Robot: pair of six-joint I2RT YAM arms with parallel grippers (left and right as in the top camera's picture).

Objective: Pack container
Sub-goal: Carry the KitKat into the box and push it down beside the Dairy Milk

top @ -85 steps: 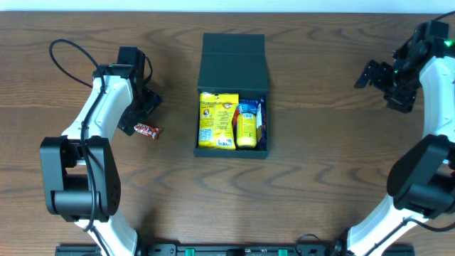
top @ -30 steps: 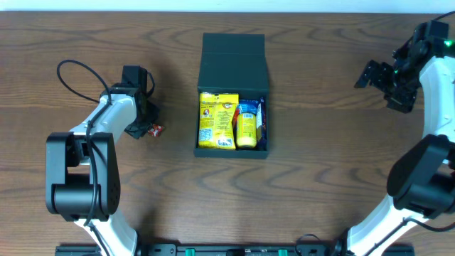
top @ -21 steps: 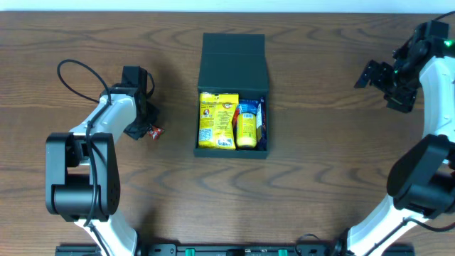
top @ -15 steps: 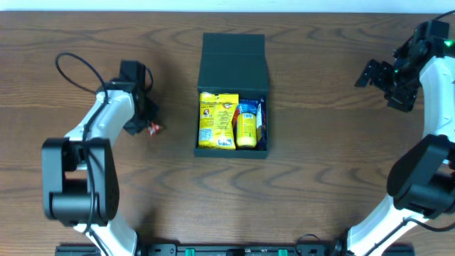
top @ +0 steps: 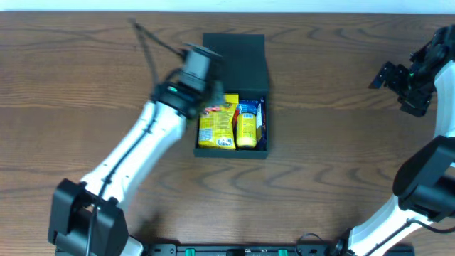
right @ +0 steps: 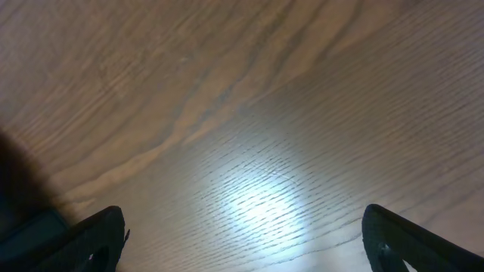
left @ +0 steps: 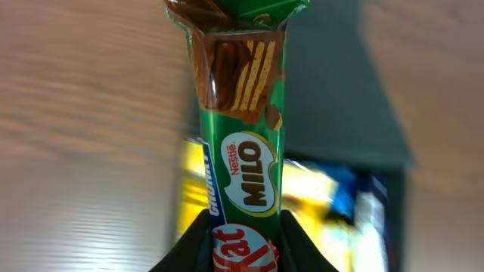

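Observation:
The container (top: 233,67), a dark teal box with its flap lid laid open at the back, sits mid-table. A yellow packet (top: 218,122) and a yellow-and-blue packet (top: 247,125) lie inside it. My left gripper (top: 206,99), blurred, hangs over the box's left edge. In the left wrist view that gripper (left: 243,249) is shut on a green Milo KitKat bar (left: 242,151), with the container (left: 340,98) and the yellow packet (left: 190,193) blurred beneath. My right gripper (top: 399,84) is open at the far right, and in its own view (right: 246,249) it holds nothing over bare wood.
The wooden table (top: 320,178) spreads around the box. The left arm (top: 128,156) stretches diagonally from the front left toward the box. A black cable (top: 153,39) trails behind its wrist.
The left arm has swung fast from the table's left side to the container, carrying the bar up off the wood. The right gripper has shifted slightly to the right.

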